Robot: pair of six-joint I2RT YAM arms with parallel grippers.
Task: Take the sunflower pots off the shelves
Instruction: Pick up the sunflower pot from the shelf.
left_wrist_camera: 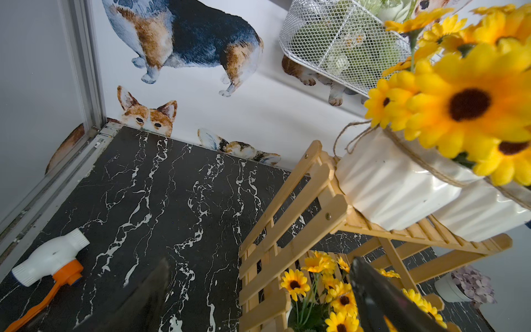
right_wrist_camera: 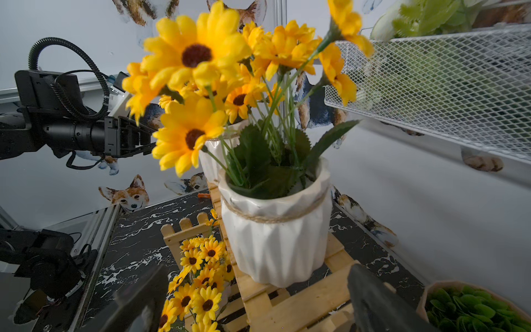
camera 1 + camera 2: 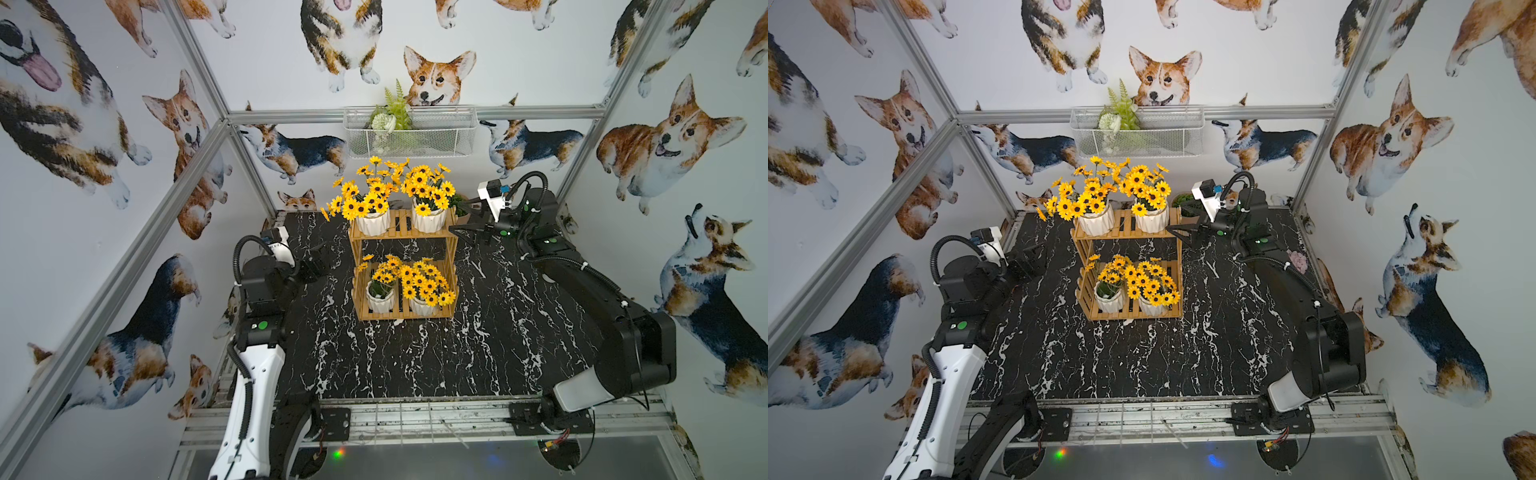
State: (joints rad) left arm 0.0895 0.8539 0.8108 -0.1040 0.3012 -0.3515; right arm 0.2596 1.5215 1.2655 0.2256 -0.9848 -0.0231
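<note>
Right gripper (image 3: 455,217), jaws spread wide and empty, hovers just beside the upper right white ribbed ceramic sunflower pot (image 3: 428,221) on the light-brown slatted wooden shelves (image 3: 401,227). Left gripper (image 3: 316,257), equally wide and empty, hangs apart. All four sunflower pots sit shelved, two per tier. An off-centre squeeze could topple the pot or drag the light shelves. Black white-veined marble tabletop (image 3: 415,365); corgi-print walls (image 3: 270,62).
</note>
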